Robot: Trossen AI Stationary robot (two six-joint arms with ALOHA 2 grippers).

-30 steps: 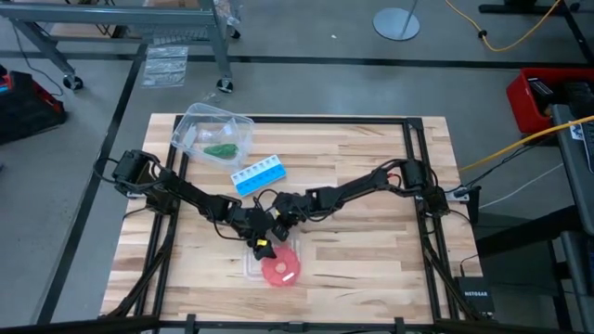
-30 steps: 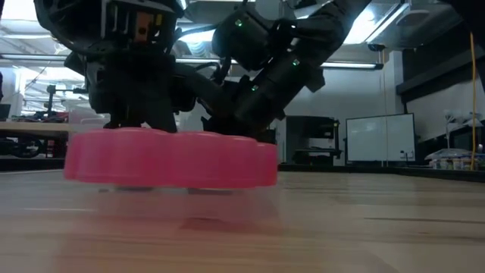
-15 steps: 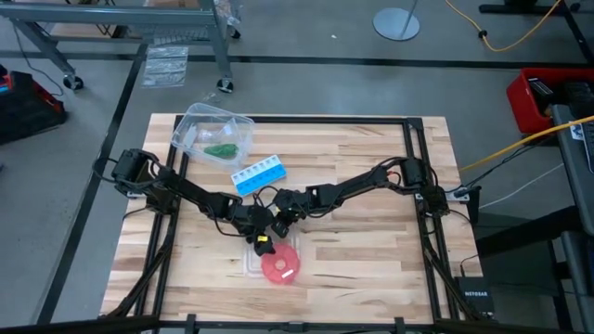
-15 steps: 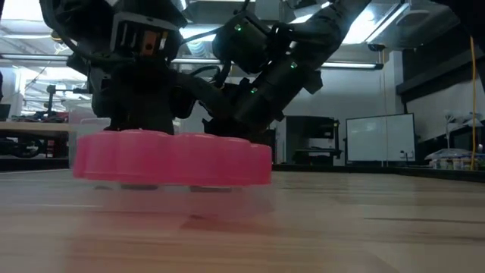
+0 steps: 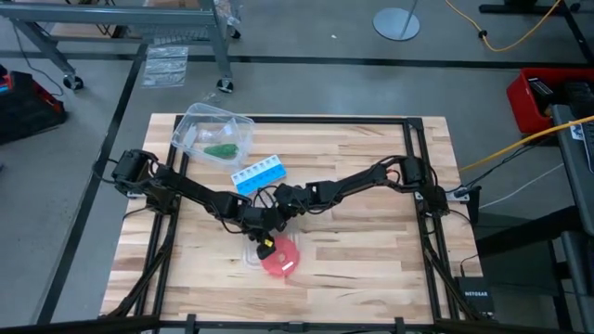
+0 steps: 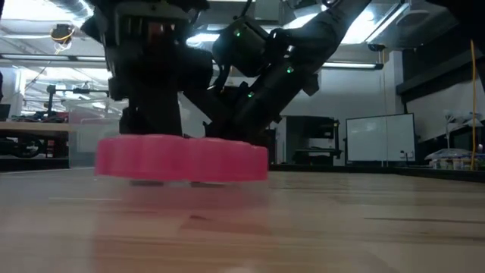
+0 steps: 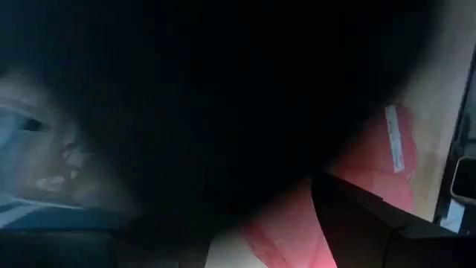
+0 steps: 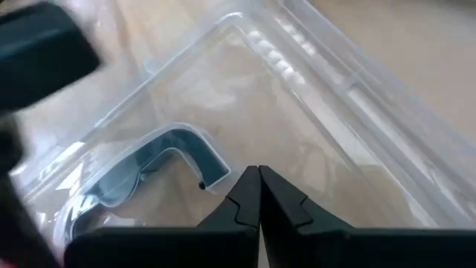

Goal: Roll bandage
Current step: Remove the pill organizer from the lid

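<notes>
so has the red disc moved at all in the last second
Yes. In the high view the red disc has slid slightly away from the table's near edge, toward the pill box. In the low view its left edge has shifted rightward against the room behind.

I see the wooden desk (image 5: 371, 250) carrying a red disc (image 5: 281, 259) near its front edge, lying on a clear flat lid (image 5: 251, 264). Well behind the disc sits a blue-and-white pill box (image 5: 258, 175), and just beyond that box a clear plastic tub (image 5: 200, 125) stands at the desk's far corner. Level across the desk, the disc (image 6: 182, 158) looks pink and flat.
</notes>
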